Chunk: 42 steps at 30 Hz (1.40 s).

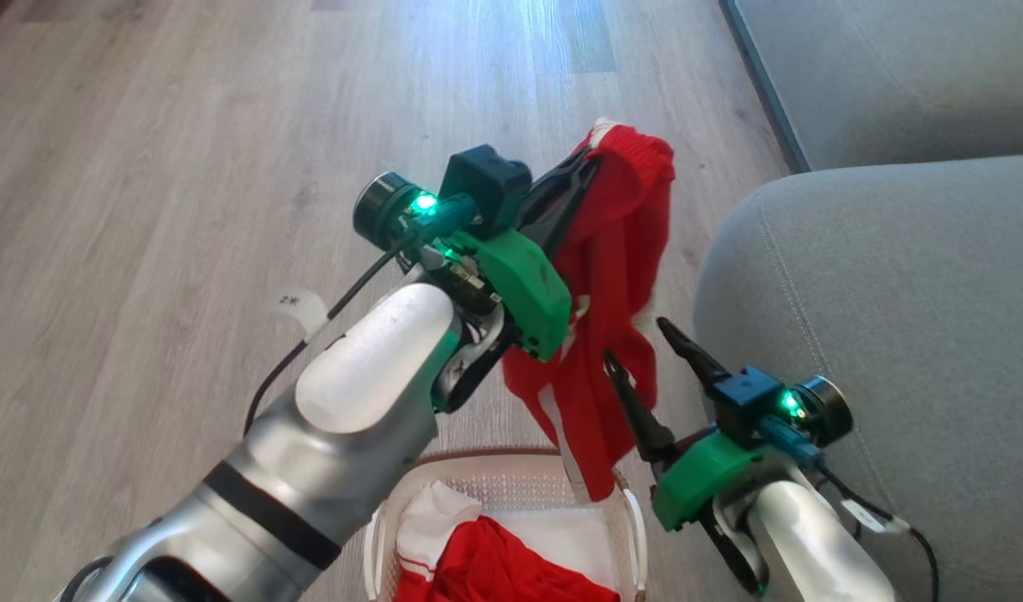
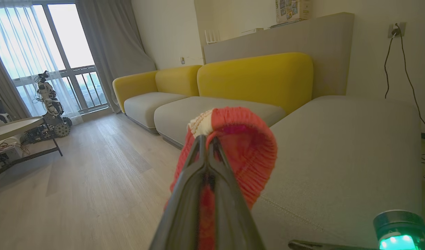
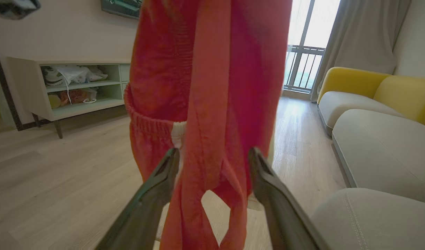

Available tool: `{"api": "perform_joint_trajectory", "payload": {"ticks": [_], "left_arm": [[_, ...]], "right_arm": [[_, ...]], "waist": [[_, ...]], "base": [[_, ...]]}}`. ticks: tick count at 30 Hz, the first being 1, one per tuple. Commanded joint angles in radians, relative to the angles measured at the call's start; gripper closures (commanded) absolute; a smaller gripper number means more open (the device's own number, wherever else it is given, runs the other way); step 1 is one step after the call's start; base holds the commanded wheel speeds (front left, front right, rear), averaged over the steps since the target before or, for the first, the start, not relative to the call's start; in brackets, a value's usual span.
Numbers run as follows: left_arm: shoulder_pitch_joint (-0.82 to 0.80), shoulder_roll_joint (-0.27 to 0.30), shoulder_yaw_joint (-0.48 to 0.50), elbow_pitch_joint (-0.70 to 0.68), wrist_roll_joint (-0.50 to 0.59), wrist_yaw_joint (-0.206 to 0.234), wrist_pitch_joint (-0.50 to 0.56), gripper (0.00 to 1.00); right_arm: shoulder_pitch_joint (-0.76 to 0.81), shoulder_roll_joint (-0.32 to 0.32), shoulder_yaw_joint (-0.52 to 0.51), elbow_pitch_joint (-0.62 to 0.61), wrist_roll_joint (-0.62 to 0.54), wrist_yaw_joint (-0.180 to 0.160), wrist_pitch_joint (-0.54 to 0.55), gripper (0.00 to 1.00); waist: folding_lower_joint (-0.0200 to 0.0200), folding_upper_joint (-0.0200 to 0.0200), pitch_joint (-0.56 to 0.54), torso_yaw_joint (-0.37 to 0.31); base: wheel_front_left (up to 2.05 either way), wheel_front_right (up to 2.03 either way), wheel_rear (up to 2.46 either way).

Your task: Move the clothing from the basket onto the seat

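Nearest to me, low in the middle, sits the basket (image 1: 636,518) on the floor (image 1: 143,167), with red and white clothes (image 1: 494,560) heaped inside it. Just to the right of it and a little farther out is my right gripper (image 1: 635,340), its two dark fingers spread wide apart. The lower folds of a red garment (image 1: 620,251) hang down between those fingers. I cannot tell whether either finger touches the cloth. In the right wrist view the fabric (image 3: 212,86) drapes straight down ahead of the open tips (image 3: 215,152), with a gathered waistband and a bit of white at the left. The bottom end of the garment dangles over the far right edge of the basket. Higher and farther out, my left gripper (image 1: 586,163) is pressed together on the top of that garment. In the left wrist view the fingers (image 2: 205,139) pinch a ribbed red hem (image 2: 247,149) with a white corner, and the piece hangs from there in the air. To the right, near the hanging garment but apart from it, is the rounded grey seat (image 1: 896,334) with its stitched seam. No red cloth lies on it.
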Motion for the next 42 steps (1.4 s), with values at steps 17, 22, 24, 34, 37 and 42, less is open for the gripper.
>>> {"api": "perform_joint_trajectory", "payload": {"ticks": [17, 22, 24, 34, 37, 42], "left_arm": [[-0.076, 0.001, -0.038, -0.145, -0.098, 0.045, 0.016, 1.0], [-0.061, 0.002, -0.036, -0.141, -0.114, 0.06, 0.016, 1.0], [-0.05, 0.008, -0.027, -0.131, -0.12, 0.068, 0.01, 1.0], [0.028, 0.056, 0.017, -0.057, -0.162, 0.077, -0.055, 0.0], [0.051, 0.06, 0.015, -0.035, -0.164, 0.077, -0.076, 0.0], [0.083, 0.05, 0.012, -0.011, -0.177, 0.063, -0.104, 0.0]], "right_arm": [[-0.204, -0.006, 0.052, 0.164, 0.033, 0.0, -0.006, 0.51], [-0.237, -0.006, 0.058, 0.19, 0.053, 0.0, -0.006, 1.0], [-0.239, -0.006, 0.053, 0.186, 0.059, 0.0, -0.006, 1.0], [-0.232, -0.006, -0.016, 0.142, 0.042, 0.0, -0.006, 1.0], [-0.234, -0.006, -0.057, 0.128, 0.023, 0.0, -0.006, 1.0], [-0.235, -0.006, -0.119, 0.108, -0.017, 0.0, -0.006, 1.0]], "waist": [[0.0001, 0.0, -0.01, 0.061], [0.0001, 0.0, -0.003, 0.068], [0.0001, 0.0, 0.0, 0.065], [0.0001, 0.0, 0.024, 0.002], [0.0001, 0.0, 0.032, -0.025], [0.0001, 0.0, 0.045, -0.086]], "base": [[0.0, 0.0, 0.0], [0.0, 0.0, 0.0], [0.0, 0.0, 0.0], [0.0, 0.0, 0.0], [0.0, 0.0, 0.0], [0.0, 0.0, 0.0]]}}
